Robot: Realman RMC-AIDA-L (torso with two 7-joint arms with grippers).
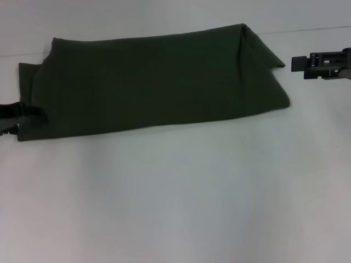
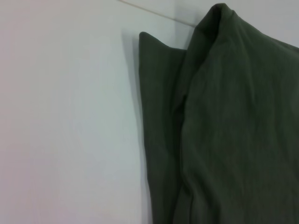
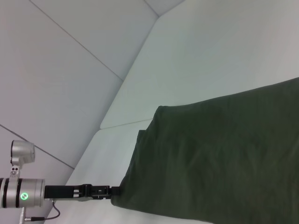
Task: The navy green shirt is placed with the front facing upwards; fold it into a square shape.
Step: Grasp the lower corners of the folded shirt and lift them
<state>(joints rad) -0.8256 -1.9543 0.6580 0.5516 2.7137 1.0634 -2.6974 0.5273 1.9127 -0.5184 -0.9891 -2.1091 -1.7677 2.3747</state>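
The navy green shirt (image 1: 153,82) lies on the white table (image 1: 175,203) as a long band running left to right, plain green side up, no lettering showing. At its right end a folded flap ends in a point. My left gripper (image 1: 34,114) is at the shirt's near left corner, touching the cloth edge; the right wrist view shows the left gripper (image 3: 112,190) against that same corner of the shirt (image 3: 224,158). My right gripper (image 1: 293,63) hovers just right of the pointed flap, apart from the cloth. In the left wrist view, layered folds of the shirt (image 2: 233,130) lie on the table.
White tabletop stretches wide in front of the shirt. A seam line (image 1: 323,28) runs across the far side of the table. The left arm's silver link with a green light (image 3: 21,196) stands beyond the shirt's left end.
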